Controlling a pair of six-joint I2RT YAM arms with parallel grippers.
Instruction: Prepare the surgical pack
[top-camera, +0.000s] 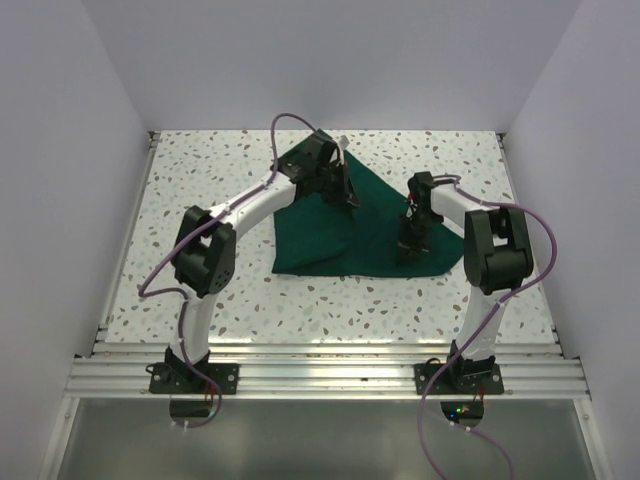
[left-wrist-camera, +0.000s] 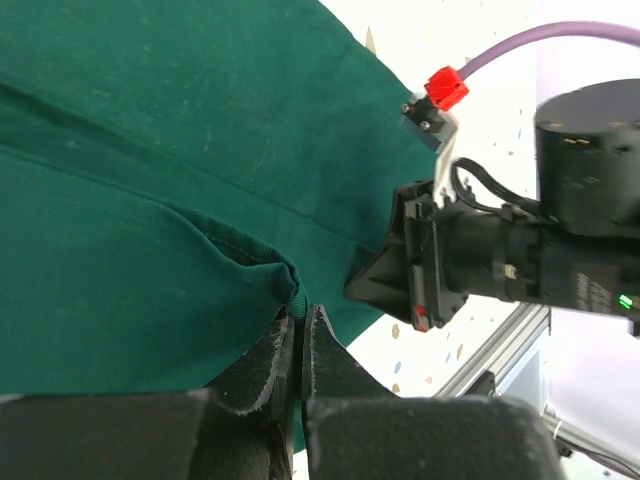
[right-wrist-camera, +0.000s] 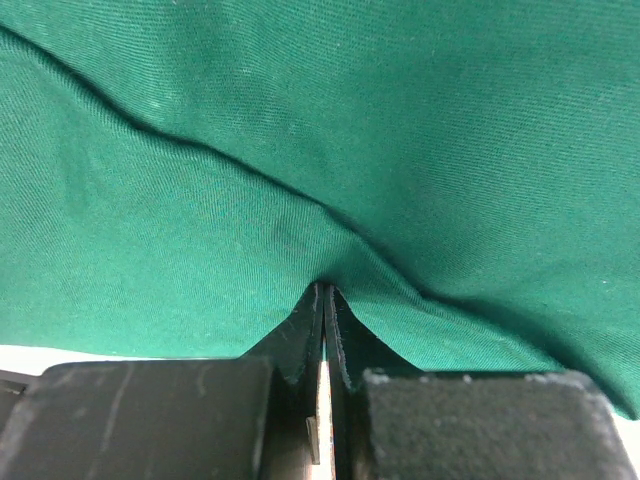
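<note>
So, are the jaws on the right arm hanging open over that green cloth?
No, the right wrist view shows its jaws shut tight on a pinched-up ridge of the green cloth.

A white speckled table (top-camera: 200, 170) fills the middle of the frame. A dark green drape (top-camera: 320, 245) lies across its centre and right, apparently folded over on itself, with one corner pointing toward the upper edge. An aluminium rail (top-camera: 330, 375) borders the table's lower edge.
</note>
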